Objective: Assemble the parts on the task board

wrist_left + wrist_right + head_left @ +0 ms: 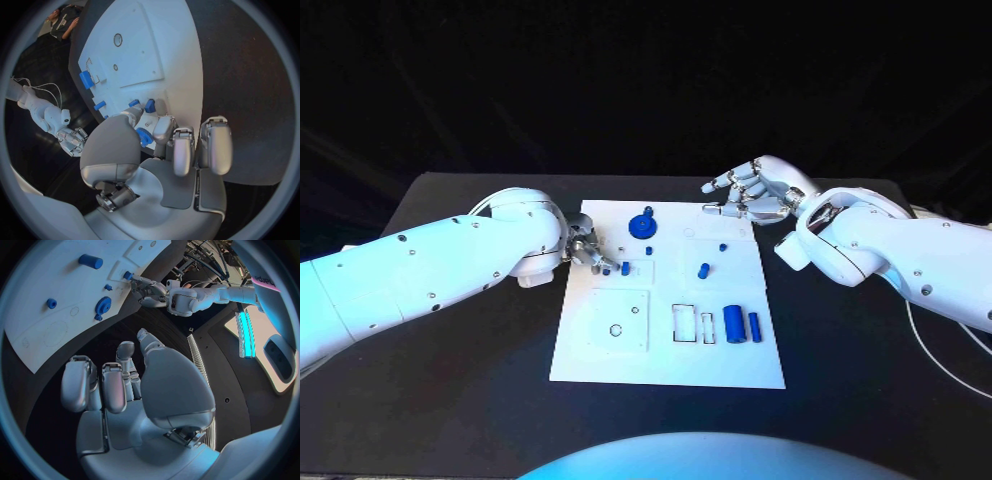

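Black table, dark backdrop. White board carries blue parts. Left hand fingertips at small part, grip unclear. Right hand empty, fingers curled.

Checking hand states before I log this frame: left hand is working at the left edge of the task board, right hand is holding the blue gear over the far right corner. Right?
Not quite. The right hand holds nothing; its fingers are curled in over the far right corner of the task board. The head view shows the blue gear lying on the board, apart from that hand. The left hand is at the board's left edge, as you said.
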{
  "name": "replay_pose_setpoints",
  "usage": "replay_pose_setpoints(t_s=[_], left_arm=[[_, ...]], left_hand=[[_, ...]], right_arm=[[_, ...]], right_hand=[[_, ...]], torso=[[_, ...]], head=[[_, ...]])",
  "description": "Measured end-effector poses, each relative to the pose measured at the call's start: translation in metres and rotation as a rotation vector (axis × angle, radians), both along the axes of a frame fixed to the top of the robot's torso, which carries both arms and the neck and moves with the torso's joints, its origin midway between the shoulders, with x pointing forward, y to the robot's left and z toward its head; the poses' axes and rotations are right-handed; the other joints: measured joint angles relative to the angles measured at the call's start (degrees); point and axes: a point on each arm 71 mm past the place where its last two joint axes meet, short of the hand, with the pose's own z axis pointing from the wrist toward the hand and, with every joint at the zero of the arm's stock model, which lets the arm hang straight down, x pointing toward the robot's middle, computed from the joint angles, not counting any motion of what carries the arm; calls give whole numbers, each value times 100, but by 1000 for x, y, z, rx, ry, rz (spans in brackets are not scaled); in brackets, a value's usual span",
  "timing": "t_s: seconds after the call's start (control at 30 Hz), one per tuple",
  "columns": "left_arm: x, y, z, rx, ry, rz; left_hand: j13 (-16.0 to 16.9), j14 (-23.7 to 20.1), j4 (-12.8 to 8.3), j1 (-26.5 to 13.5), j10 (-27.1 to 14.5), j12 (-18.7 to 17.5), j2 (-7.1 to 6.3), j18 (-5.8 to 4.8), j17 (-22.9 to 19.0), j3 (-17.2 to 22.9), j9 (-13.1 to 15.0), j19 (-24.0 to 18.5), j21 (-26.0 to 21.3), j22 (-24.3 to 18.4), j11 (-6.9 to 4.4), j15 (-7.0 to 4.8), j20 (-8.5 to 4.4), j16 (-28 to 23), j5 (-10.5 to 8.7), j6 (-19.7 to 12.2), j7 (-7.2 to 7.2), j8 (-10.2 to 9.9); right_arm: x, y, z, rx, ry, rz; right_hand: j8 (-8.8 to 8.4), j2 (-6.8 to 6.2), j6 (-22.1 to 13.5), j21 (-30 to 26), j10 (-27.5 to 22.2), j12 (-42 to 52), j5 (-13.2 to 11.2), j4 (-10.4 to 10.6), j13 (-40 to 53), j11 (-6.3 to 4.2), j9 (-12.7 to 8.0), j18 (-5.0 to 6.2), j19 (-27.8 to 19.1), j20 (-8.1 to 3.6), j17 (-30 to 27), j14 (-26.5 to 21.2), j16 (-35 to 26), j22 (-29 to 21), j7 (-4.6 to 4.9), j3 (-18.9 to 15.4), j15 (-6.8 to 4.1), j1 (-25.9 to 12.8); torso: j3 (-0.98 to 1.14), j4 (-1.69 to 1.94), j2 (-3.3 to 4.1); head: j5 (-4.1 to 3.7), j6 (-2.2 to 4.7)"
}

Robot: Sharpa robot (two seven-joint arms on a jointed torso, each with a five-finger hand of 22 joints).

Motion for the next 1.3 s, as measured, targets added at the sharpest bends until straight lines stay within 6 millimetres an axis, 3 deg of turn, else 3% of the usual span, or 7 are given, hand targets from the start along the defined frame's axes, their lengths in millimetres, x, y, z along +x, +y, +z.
replay_pose_setpoints(t_s=[0.5, 0.63, 0.7, 0.8, 1.0, 1.13, 1.3], left_arm=[[1, 10, 5, -114, -65, 55], [3, 13, 9, -243, -92, 82], [5, 13, 11, -307, -110, 89], [7, 12, 15, -383, -150, 86], [10, -1, 22, -450, -238, 16], [8, -22, 23, -469, -299, -92], [5, -48, 21, -473, -379, -245]], left_hand=[[-217, -9, 48, 93, -113, -184, 199, 0, -1, -434, 6, 8, -177, 0, 19, -9, -8, 0, 0, -40, 38, -45], [-1436, -2, 52, 182, -1078, -1333, 288, 265, -1, -626, -48, -354, -1158, -556, 182, 99, 72, -181, 0, -513, 221, -229], [-2012, 0, 53, 268, -1687, -1924, 333, 463, -1, -749, -135, -863, -2115, -1476, 324, 233, 175, -765, 0, -797, 368, -335], [-2293, -435, 48, 551, -2178, -2208, 316, 742, -526, -918, -284, -1623, -3693, -2914, 510, 401, 343, -1856, 22, -1112, 555, -399], [-2755, -1350, -326, 1826, -2777, -2664, 362, 756, -1998, -649, -596, -1859, -4617, -3619, 682, 550, 505, -3448, 22, -1388, 750, -517], [-3542, -1828, -695, 2707, -3071, -3518, 237, 756, -2697, -49, -1165, -1909, -4918, -3829, 801, 657, 555, -4161, -50, -1482, 853, -999], [-4478, -1769, -946, 2962, -2804, -4272, -25, 756, -2940, 338, -1953, -1828, -4924, -3812, 828, 610, 537, -4208, -50, -1069, 831, -1625]], right_arm=[[0, -1, -4, -2, 11, 1], [0, -1, -4, -3, 12, 0], [0, -1, -4, -3, 12, 0], [0, -2, -4, -3, 13, -1], [-1, -2, -4, -3, 13, -1], [0, -1, -5, -2, 12, -3], [0, 1, -5, 0, 9, -4]], right_hand=[[0, 0, 0, 1, -21, 0, 0, 16, -6, -21, 0, 0, 0, 0, 0, 0, 0, 0, 0, -16, 0, 0], [0, 0, 0, 1, -21, 0, 0, 16, -6, -21, 0, 0, 0, 0, 3, 0, 0, -4, 0, -16, 0, 0], [0, 0, 0, 1, -21, 0, 0, 16, -6, -21, 0, 0, 0, 0, 4, 0, 0, -5, 0, -16, 0, 0], [0, 31, 0, 2, -21, 0, 0, 16, -6, -21, 0, 0, 0, 0, 4, 0, 0, -4, 0, -16, 0, -31], [0, 31, 0, 2, -21, 0, 0, 16, -11, -21, 0, 0, 0, 0, 4, 0, 0, -4, 0, -16, 0, -31], [0, 31, 0, 2, -21, -24, 24, 16, -19, -21, 0, 0, 0, 0, 3, 0, -22, -10, 0, -16, 0, -31], [0, 31, 0, -20, -21, -24, 35, 16, -26, -21, 0, 0, -21, 21, 3, 0, -22, -16, 0, -16, 0, -31]], torso=[[2, 3, -1], [3, 5, -2], [4, 8, -2], [5, 8, -1], [4, 3, 2], [2, -1, 7], [-1, -5, 9]], head=[[-11, 15], [-24, 24], [-30, 26], [-35, 34], [-32, 54], [-54, 76], [-69, 106]])
